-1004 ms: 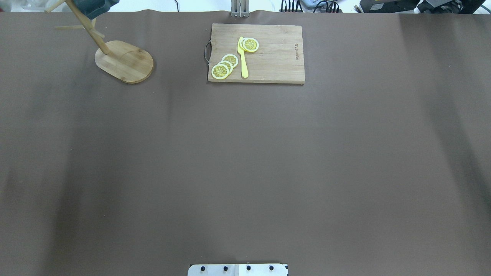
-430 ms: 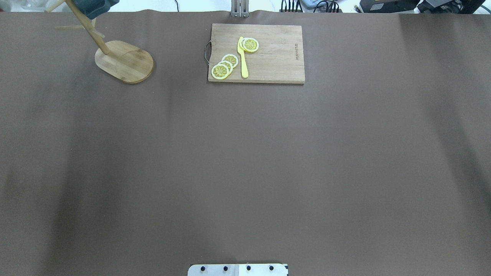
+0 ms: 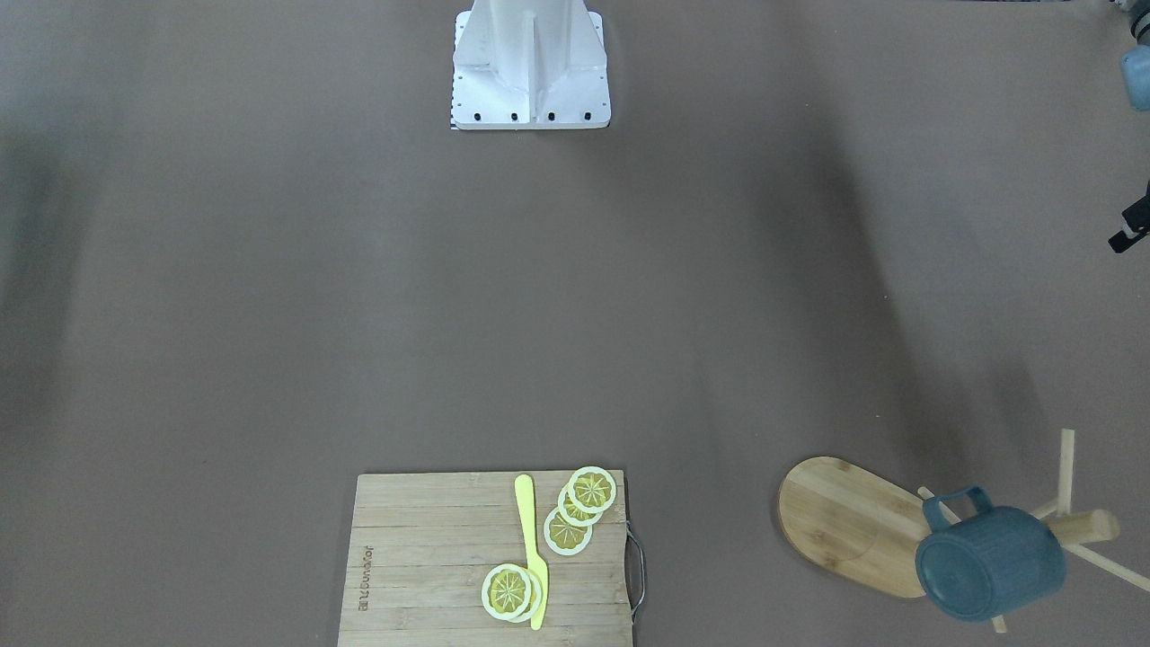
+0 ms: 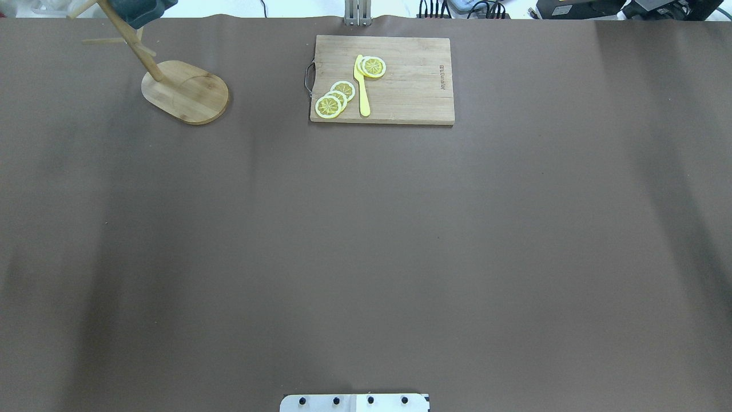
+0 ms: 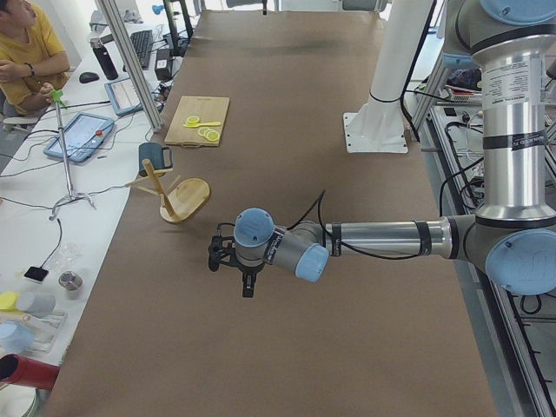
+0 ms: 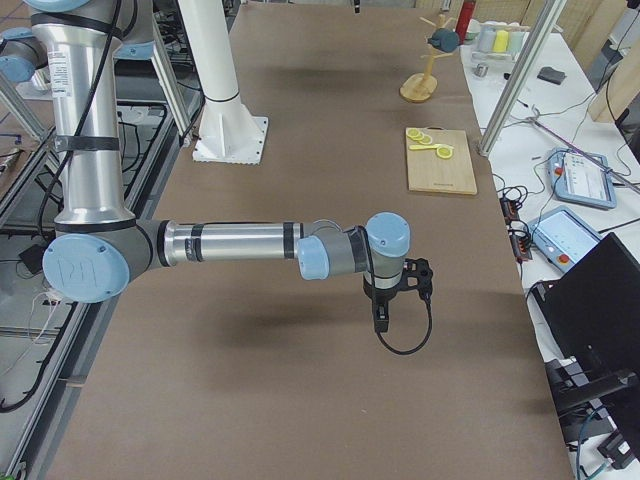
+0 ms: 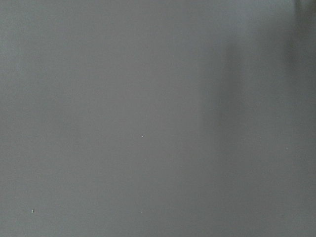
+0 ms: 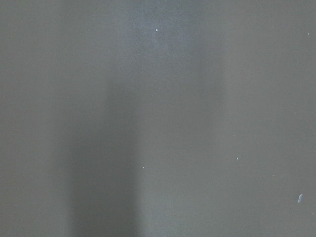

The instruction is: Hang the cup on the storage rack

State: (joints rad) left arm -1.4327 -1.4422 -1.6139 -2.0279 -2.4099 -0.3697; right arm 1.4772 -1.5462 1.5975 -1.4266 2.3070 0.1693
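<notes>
Brown matte table cover (image 4: 366, 229), faintly creased, running the full width. At its far corner on the left arm's side, storage rack (image 3: 849, 526): pale bamboo, oval base, round post, thin dowel pegs fanning out. Up on it already, cup (image 3: 988, 562), handle looped over a peg as far as can be judged, body tipped sideways, touched by neither arm. Dark teal outside, matte, seemingly finely ribbed; inside hidden from every view. Probably ceramic or hard plastic: stiff, fairly heavy for such slim pegs, likely to chip if dropped, smooth enough to slip from a narrow pinch. Best taken across the rim or the wall opposite the handle, leaving the loop free for the peg. Well away from it, left gripper (image 5: 247, 285) pointing down over bare cloth, and right gripper (image 6: 381, 318) likewise at the other end. Fingers spread or pressed together — impossible to tell from these side views. Wrist cameras: blank cover only. Elsewhere, cutting board (image 4: 382, 79) of slatted wood with a metal handle, lemon slices (image 4: 334, 98) and a yellow knife (image 4: 361, 86) lying on it.
</notes>
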